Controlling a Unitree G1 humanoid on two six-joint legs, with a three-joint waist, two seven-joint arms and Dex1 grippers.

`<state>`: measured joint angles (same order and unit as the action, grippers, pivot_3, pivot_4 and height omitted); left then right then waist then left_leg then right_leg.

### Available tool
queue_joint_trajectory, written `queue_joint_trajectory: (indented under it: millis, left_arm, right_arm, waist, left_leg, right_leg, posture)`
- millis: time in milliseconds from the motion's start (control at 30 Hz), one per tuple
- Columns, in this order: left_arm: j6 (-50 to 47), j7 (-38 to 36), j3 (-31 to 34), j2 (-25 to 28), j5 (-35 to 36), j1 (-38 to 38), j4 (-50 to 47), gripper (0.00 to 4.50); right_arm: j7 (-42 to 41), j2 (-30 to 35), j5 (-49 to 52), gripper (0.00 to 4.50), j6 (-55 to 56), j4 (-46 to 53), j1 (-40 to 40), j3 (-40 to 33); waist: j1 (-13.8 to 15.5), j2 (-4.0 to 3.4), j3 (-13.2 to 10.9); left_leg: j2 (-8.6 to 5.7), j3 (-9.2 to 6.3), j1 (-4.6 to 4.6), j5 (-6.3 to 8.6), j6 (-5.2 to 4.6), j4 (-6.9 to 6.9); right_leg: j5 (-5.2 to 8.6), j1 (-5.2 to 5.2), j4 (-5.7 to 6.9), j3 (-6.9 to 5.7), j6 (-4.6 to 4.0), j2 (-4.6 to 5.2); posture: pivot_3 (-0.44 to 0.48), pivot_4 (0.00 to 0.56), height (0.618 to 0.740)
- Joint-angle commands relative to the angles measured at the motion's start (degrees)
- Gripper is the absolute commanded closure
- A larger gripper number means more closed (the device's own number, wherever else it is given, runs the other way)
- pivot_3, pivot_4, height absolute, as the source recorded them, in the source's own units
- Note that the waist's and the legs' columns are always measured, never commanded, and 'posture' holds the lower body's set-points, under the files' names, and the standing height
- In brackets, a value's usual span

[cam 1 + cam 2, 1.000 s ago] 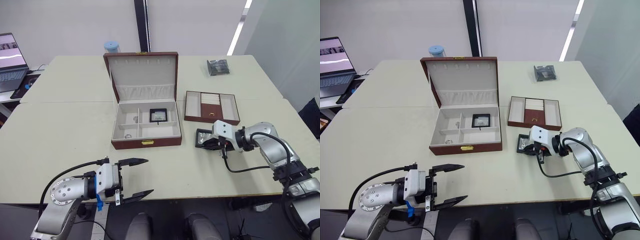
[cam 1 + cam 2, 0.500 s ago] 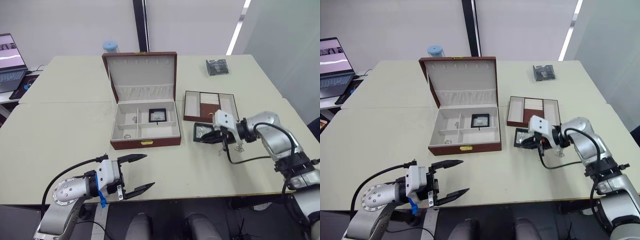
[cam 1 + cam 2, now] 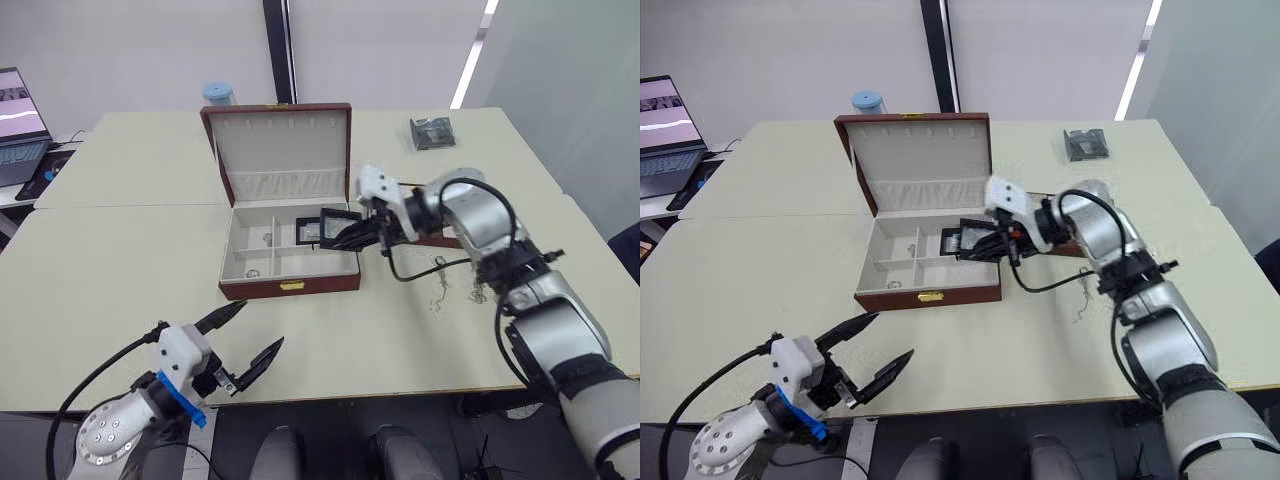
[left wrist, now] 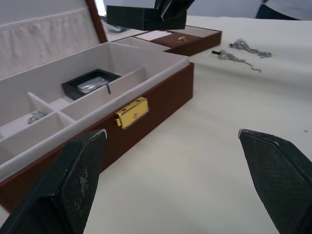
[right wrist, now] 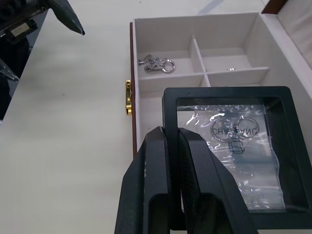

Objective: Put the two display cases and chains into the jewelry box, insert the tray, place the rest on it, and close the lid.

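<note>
A second display case (image 5: 229,156), a flat black frame with a clear window, hangs in the air over the right end of the open jewelry box (image 3: 290,262), just above its rim. The right gripper (image 3: 352,232) has its jaws clamped on one edge of this case. The first display case (image 3: 311,231) already lies in a back compartment of the box, and a small silver chain piece (image 5: 156,65) sits in a front left compartment. The box stands near the middle of the table (image 3: 120,290), its lid (image 3: 280,150) upright behind it. More chains (image 3: 440,290) lie loose on the table to the right of the box, in front of the tray. The tray (image 4: 175,39) rests just behind the right arm.

The step in hand appears to be loading the second case. Next it likely needs lowering into a free compartment, then release.

The left gripper (image 3: 240,350) hovers off the front edge, jaws wide apart and empty.
</note>
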<state>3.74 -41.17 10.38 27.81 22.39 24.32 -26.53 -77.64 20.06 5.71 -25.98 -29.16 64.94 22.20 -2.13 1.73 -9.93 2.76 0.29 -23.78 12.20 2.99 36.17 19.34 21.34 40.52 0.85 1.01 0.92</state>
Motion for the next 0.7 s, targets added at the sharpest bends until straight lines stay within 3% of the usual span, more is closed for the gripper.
queue_joint_trajectory:
  millis: [33, 700]
  left_arm:
    - [0.1, 3.8, 2.3, -1.7, -0.4, 2.3, -3.8, 0.0]
    - [0.6, 8.6, 1.0, -5.7, -3.2, 5.7, -7.0, 0.0]
  right_arm:
    - [-0.8, -2.7, -1.1, 4.47, -0.3, -5.3, 4.0, 0.8]
    - [-1.2, -13.2, -8.4, 4.47, 7.1, -28.8, 11.3, 1.0]
  waist:
    - [0.3, 0.0, 0.0]
    - [0.3, -0.01, 0.0]
  left_leg:
    - [-0.01, 0.01, 0.0, 0.0, 0.0, 0.0]
    - [-0.03, 0.06, -0.02, 0.0, 0.0, -0.02]
  right_leg:
    - [0.0, 0.0, 0.0, 0.01, 0.0, 0.0]
    - [0.0, 0.03, -0.01, 0.03, 0.0, 0.04]
  posture:
    - [0.0, 0.15, 0.74]
    - [0.0, 0.15, 0.74]
